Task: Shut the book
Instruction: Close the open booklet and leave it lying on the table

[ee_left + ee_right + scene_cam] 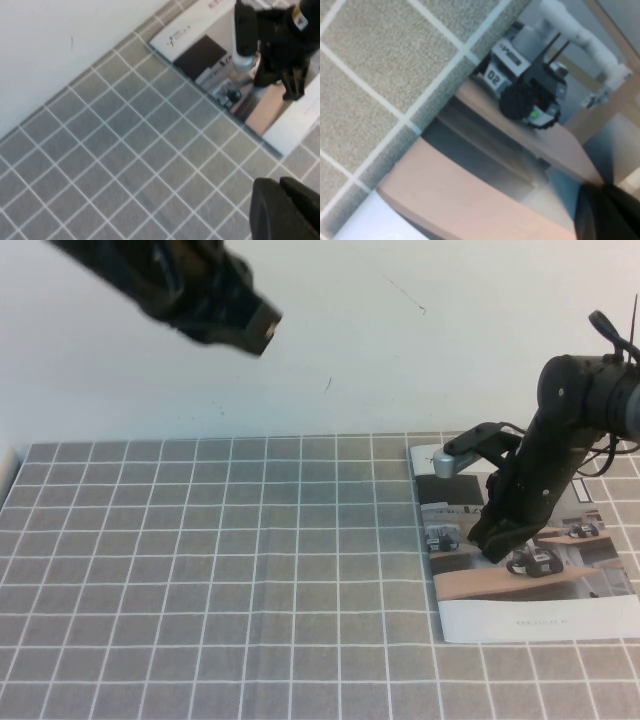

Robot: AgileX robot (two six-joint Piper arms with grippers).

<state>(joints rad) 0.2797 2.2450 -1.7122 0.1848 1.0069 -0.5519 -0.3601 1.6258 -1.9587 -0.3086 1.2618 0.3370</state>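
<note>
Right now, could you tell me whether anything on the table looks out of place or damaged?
Nothing stands out. The book lies flat on the checked cloth, roughly square to its grid, with no visible tears. The right gripper is down at the book; the left gripper hangs raised at the far left.

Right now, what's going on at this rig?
The right gripper is down on the book, its tip touching the printed face near the book's left edge. The book lies flat at the right side of the checked mat, with one face showing. The left gripper hangs raised at the far left, well away from the book.
</note>
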